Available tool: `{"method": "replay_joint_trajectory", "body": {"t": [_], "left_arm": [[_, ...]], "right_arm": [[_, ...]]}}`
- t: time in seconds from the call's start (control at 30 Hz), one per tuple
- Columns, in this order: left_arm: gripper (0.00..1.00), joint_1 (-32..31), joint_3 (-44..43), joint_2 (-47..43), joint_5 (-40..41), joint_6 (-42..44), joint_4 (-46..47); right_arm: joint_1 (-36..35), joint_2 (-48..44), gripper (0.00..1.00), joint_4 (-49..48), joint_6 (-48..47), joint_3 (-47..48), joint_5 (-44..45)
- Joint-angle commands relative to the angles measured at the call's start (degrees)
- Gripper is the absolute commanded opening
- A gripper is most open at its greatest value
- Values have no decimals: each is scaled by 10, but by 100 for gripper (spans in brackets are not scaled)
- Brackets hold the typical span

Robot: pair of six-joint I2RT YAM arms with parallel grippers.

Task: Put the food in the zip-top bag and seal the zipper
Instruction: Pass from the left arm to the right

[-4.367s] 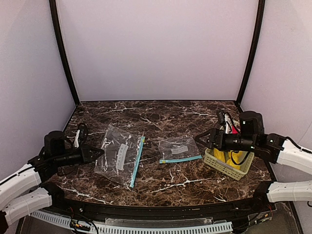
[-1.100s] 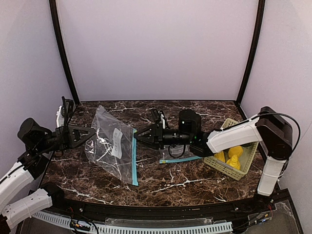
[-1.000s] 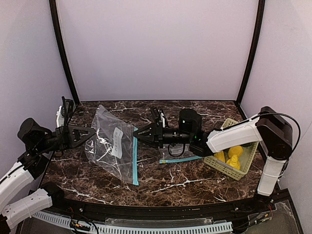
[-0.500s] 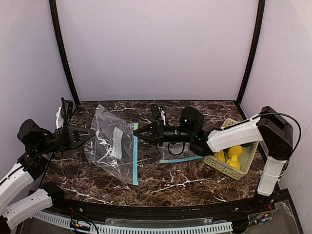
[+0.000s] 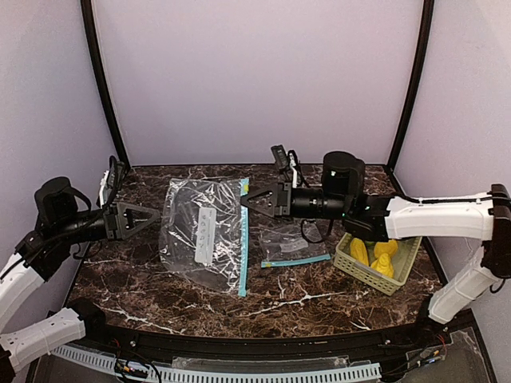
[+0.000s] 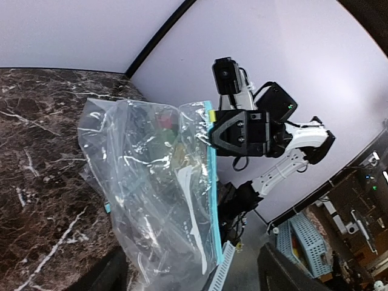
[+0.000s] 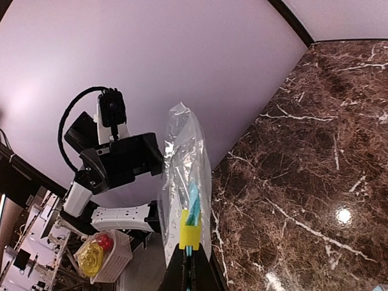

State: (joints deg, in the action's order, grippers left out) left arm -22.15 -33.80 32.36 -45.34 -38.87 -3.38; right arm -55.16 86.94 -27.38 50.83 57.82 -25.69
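Note:
The clear zip-top bag (image 5: 204, 231) with a blue zipper strip (image 5: 243, 239) hangs over the left half of the table. My right gripper (image 5: 244, 200) is shut on its upper zipper corner. In the right wrist view the jaws (image 7: 189, 257) pinch the strip just below a yellow slider (image 7: 190, 233). My left gripper (image 5: 156, 218) stands open just left of the bag, apart from it. In the left wrist view the bag (image 6: 157, 182) hangs ahead of its wide-spread fingers (image 6: 112, 276). Yellow food pieces (image 5: 382, 254) lie in the basket; a red piece lies beside them.
The pale green slatted basket (image 5: 361, 275) stands at the right edge of the table. A second, smaller clear bag (image 5: 289, 242) with a blue strip lies flat in the middle, under my right arm. Walls close in on three sides.
My right gripper has shut on the bag's zipper corner and carried it up and to the right. My left gripper has let go of the bag and opened.

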Motion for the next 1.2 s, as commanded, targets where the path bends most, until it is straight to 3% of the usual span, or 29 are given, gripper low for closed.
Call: {"method": "replay_joint_trajectory", "body": {"t": [0.0, 0.2, 0.4, 0.63, 0.87, 0.93, 1.03, 1.17], "left_arm": [[80, -3, -105, 40, 78, 153, -210], [85, -3, -228, 149, 115, 275, -322], [86, -19, -299, 248, 28, 353, -301], [90, -140, -366, 358, -16, 419, -236], [90, -238, -413, 463, -60, 466, -225], [83, -254, -395, 473, -68, 461, -196], [65, -259, -352, 475, -103, 424, -111], [49, -259, -333, 473, -127, 403, -86]], "right_arm": [[-6, -73, 0, 232, -146, 27, 89], [-6, -154, 0, 405, -224, 47, 118], [-8, -180, 0, 466, -252, 61, 67], [-30, -153, 0, 488, -277, 87, -24], [-49, -121, 0, 487, -283, 105, -55], [-51, -115, 0, 487, -281, 106, -56], [-52, -109, 0, 486, -276, 108, -56], [-56, -104, 0, 480, -271, 103, -59]]}}
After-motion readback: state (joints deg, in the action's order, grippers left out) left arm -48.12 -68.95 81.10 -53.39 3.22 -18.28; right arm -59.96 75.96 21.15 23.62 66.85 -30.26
